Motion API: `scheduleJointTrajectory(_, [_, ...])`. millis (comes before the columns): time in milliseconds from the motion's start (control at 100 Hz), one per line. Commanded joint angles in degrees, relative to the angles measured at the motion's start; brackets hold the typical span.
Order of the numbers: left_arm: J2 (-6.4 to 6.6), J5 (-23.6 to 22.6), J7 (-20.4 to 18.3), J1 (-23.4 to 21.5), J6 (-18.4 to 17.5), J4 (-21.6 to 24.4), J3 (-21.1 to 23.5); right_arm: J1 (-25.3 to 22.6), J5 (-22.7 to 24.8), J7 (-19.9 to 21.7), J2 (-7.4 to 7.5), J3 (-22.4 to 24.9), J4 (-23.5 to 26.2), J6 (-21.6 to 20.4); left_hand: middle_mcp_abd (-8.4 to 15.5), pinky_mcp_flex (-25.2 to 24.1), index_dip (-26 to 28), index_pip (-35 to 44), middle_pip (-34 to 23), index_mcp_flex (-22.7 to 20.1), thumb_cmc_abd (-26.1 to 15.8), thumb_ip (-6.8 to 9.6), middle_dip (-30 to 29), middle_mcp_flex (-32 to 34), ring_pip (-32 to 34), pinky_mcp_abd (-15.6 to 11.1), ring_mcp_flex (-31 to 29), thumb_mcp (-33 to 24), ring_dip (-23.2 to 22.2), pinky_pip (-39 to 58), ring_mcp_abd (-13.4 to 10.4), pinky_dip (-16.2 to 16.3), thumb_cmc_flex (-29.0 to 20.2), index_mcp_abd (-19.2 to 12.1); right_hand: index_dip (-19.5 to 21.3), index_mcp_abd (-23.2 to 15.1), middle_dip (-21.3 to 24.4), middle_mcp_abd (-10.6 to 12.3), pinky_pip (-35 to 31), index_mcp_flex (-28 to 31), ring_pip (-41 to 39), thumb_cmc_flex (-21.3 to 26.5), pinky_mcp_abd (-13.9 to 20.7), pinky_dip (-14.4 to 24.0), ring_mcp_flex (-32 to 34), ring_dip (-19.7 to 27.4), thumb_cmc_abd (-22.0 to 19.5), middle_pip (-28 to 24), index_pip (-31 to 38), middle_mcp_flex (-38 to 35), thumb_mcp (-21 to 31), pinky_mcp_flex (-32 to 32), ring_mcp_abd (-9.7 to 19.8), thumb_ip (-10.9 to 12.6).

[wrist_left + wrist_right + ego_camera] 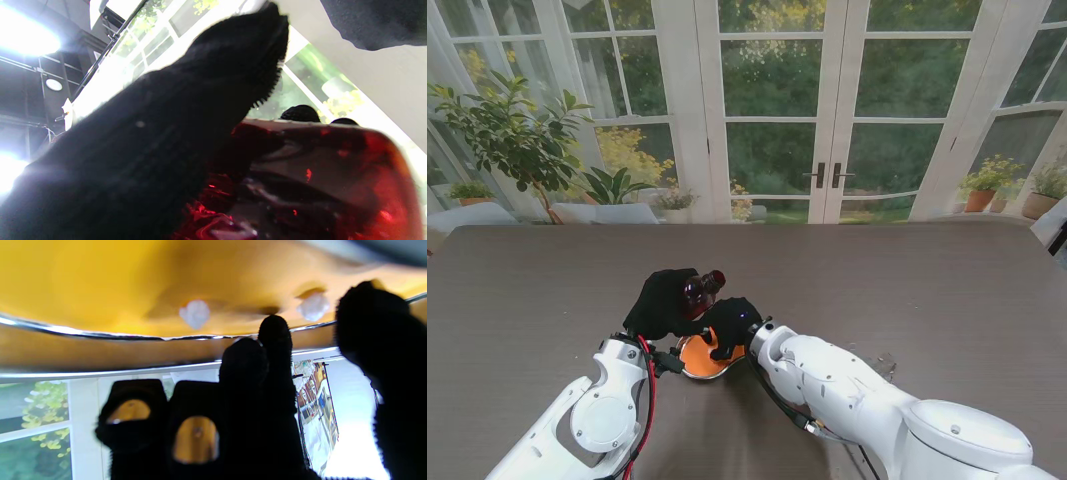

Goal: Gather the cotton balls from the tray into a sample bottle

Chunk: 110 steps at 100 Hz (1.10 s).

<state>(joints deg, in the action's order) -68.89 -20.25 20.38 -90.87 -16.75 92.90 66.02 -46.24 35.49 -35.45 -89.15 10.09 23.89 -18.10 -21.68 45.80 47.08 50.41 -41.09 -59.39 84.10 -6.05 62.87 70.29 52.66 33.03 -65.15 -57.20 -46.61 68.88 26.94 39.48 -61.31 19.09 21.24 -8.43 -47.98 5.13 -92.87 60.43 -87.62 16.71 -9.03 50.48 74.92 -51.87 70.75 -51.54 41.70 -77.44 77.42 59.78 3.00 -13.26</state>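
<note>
My left hand (662, 303) is shut on a dark red sample bottle (706, 287), held tilted well above the table; up close the left wrist view is filled by the bottle (333, 173) and a black gloved finger (200, 133). Just to its right, my right hand (730, 325) is down in the orange tray (693, 360). Two white cotton balls (194, 313) (313, 306) lie on the tray's orange floor (100, 283). The right hand's fingertips (273, 330) and thumb (370, 316) are spread near them, with nothing between them.
The dark wood-grain table (927, 290) stretches around the tray. A small clear object (885, 365) lies on the table to the right of my right forearm. Glass doors and potted plants (512, 140) stand beyond the far edge.
</note>
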Motion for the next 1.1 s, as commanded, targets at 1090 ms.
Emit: scheduleJointTrajectory(1090, [-0.17, 0.4, -1.3, -0.2, 0.2, 0.3, -0.1, -0.1, -1.7, -1.5, -3.09, -2.7, -7.0, -5.4, -2.1, 7.0, 3.1, 17.6, -6.6, -5.7, -60.6, 2.03, 2.9, 5.2, 27.6, 1.4, -7.0, -4.8, -3.9, 34.8, 2.6, 2.3, -4.7, -3.6, -21.4, -1.0, 1.8, -1.4, -5.5, 3.4, -5.9, 9.2, -4.0, 0.3, 0.6, -2.3, -7.2, -7.0, 21.1, -5.6, 1.4, 2.1, 1.6, -11.9])
